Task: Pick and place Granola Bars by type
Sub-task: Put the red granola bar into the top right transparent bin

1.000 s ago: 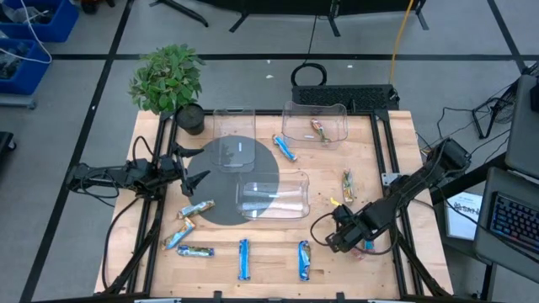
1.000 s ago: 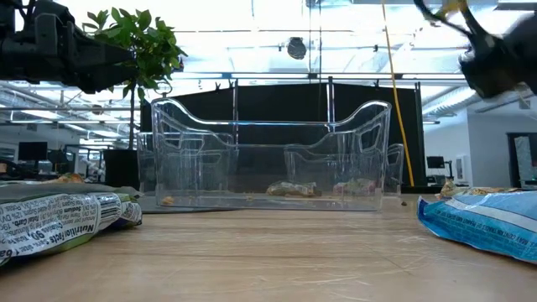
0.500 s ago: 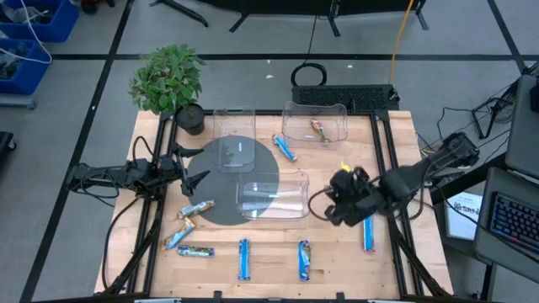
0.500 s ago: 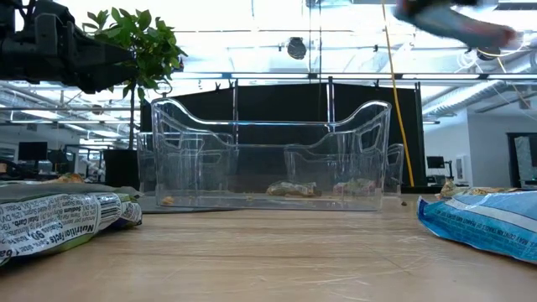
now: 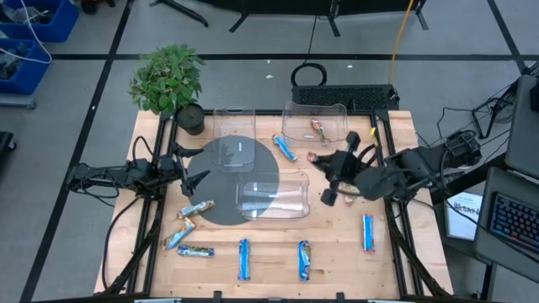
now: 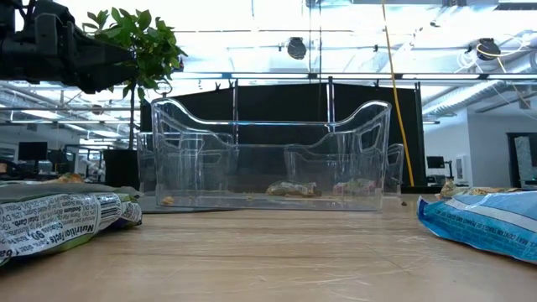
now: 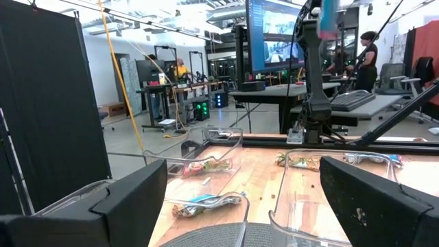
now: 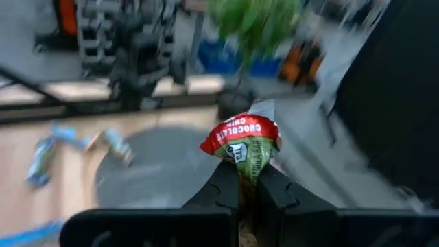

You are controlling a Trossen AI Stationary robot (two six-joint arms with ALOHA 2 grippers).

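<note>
A red-green granola bar (image 8: 241,147) is pinched between the closed fingers of the right gripper (image 5: 322,160), held above the table (image 5: 337,252). Just beyond the gripper is the far clear bin (image 5: 316,123) w/ one bar (image 5: 318,130) inside; a blue bar (image 5: 285,148) lies beside it. The left gripper (image 5: 192,167) is parked over the table's left side, fingers spread, nothing held, w/ other bars (image 5: 194,209) nearby.
</note>
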